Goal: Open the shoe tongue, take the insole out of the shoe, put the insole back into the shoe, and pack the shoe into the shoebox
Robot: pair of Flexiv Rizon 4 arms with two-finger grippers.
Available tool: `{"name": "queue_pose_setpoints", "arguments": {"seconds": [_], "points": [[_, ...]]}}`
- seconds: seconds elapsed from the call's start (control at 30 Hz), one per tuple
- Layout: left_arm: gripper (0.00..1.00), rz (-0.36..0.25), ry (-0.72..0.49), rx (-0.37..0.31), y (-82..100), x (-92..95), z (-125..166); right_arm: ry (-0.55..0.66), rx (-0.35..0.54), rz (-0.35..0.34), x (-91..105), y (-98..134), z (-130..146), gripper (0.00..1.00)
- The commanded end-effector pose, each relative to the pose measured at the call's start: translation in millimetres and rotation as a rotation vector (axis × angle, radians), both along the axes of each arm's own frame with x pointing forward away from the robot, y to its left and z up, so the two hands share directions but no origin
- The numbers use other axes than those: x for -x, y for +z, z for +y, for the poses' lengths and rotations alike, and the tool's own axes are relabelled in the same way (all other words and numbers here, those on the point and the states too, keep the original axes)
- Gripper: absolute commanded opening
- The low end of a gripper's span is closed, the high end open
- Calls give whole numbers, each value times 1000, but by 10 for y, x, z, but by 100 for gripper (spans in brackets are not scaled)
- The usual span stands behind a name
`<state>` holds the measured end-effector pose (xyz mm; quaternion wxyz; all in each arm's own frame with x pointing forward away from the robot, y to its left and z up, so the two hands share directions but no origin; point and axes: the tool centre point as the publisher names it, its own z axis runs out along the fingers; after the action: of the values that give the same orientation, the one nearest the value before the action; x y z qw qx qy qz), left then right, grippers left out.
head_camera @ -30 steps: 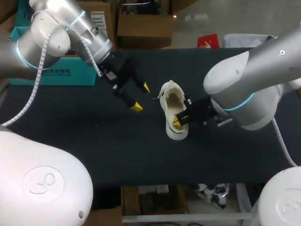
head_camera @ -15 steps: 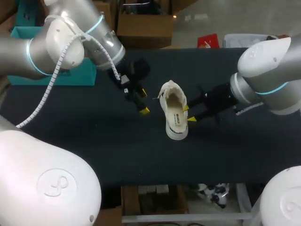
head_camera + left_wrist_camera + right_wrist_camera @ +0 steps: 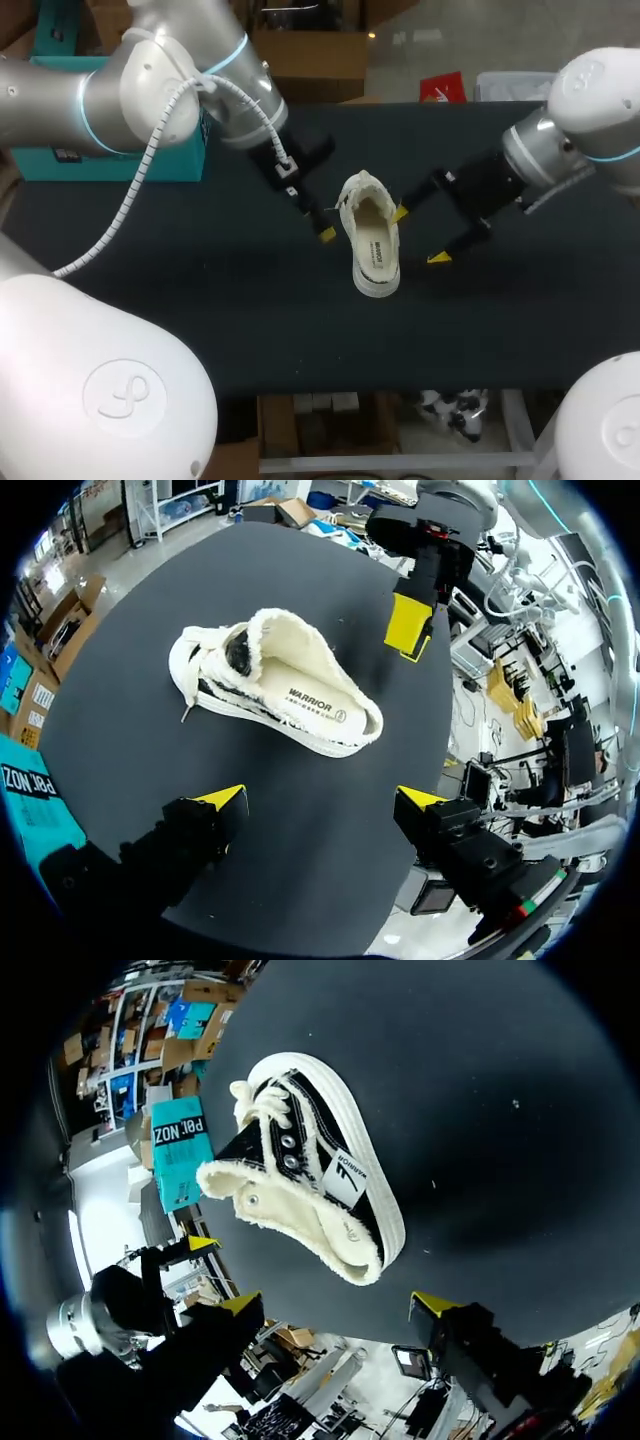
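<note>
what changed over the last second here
The right gripper drew out of the shoe opening and back toward the robot's right; it now stands open beside the shoe. The left gripper, open, swung in closer on the other side. The shoe stayed put on the table, insole inside.

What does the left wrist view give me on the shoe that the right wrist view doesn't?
Only the left wrist view looks deep into the shoe: the insole lies inside it. Only the right wrist view shows the shoe's black side with its eyelets and white sole; only the heel end of the insole shows there. Both show the shoe resting free on the table, ahead of an open gripper, the left gripper in one and the right gripper in the other, with the teal shoebox beyond.
</note>
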<state>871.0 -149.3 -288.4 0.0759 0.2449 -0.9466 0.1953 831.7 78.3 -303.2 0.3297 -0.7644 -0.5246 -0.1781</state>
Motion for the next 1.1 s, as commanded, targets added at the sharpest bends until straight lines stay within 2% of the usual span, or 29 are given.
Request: {"name": "queue_pose_setpoints", "arguments": {"seconds": [0.03, 0.27, 0.3, 0.33, 0.4, 0.43, 0.47, 0.5, 0.93, 1.0, 1.03, 1.1], "points": [[100, 23, 33, -28, -12, -40, -55, 20, 69, -3, 42, 202, -52, 100], [100, 23, 33, -28, -12, -40, -55, 20, 69, -3, 42, 202, -52, 100], [100, 37, 39, -12, -10, -38, -65, 41, 90, -7, 18, 213, -125, 100], [100, 44, 69, -22, -12, -39, -83, 9, 127, -2, 0, 232, -192, 100], [100, 84, 138, -17, -33, -27, -100, 100, 173, -30, -14, 307, -305, 100], [100, 89, 205, -41, -55, -34, -106, 147, 218, -31, -21, 352, -359, 100], [100, 93, 291, -76, -79, -64, -108, 255, 245, -45, -25, 393, -389, 100], [100, 87, 327, -109, -96, -70, -108, 237, 272, -39, -14, 429, -403, 100], [100, 83, 345, -120, -129, -57, -149, 237, 272, -39, -14, 429, -403, 100], [100, 92, 387, -116, -176, -22, -199, 269, 279, -73, -17, 426, -585, 100], [100, 80, 408, -135, -204, -4, -227, 400, 284, -132, -3, 430, -651, 100], [100, 93, 432, -129, -244, 38, -292, 412, 308, -145, 2, 435, -773, 100]]}}
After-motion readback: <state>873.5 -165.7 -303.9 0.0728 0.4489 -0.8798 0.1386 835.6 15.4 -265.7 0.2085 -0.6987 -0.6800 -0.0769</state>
